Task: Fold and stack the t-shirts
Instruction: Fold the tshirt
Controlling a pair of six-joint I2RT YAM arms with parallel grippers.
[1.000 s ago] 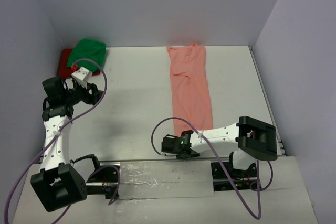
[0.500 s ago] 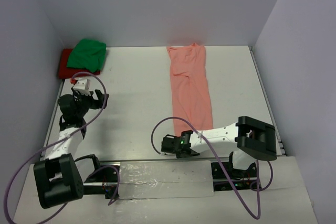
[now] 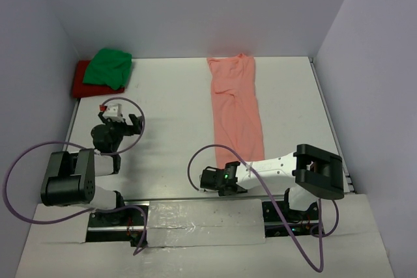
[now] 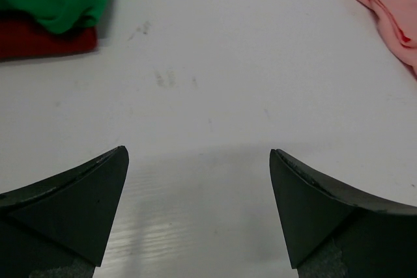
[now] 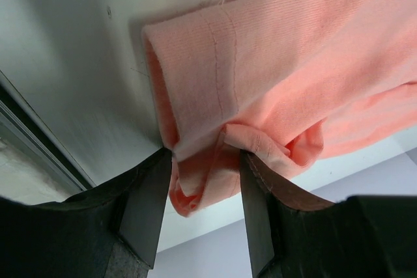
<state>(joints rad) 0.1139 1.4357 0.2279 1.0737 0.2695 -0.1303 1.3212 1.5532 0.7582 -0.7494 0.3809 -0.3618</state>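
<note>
Withdrawal on the left side, seen from above: pulling the left gripper back from the far-left corner to about 9 o'clock, closer to its base, and spreading its jaws fully apart, with nothing between them but bare table. Leaving behind the green t-shirt, folded and sitting on top of the folded red t-shirt at roughly 10 o'clock. Probably finishing with two of the three shirts, already folded and stacked, and freeing this arm for the last one.

Straddling the near hem of the salmon-pink t-shirt with the right gripper part open at about 6 o'clock, cloth bunched and doubled over between the jaws.

Showing up as a long narrow strip of soft ribbed cotton, running from the far edge near 1 o'clock down toward 5 o'clock, well apart from the stack. Looking folded lengthwise already, with sleeves tucked in, slightly wrinkled along the middle, and a stitched hem line visible beside the gripper. Apparently awaiting the crosswise folds before joining the green and red pile.
</note>
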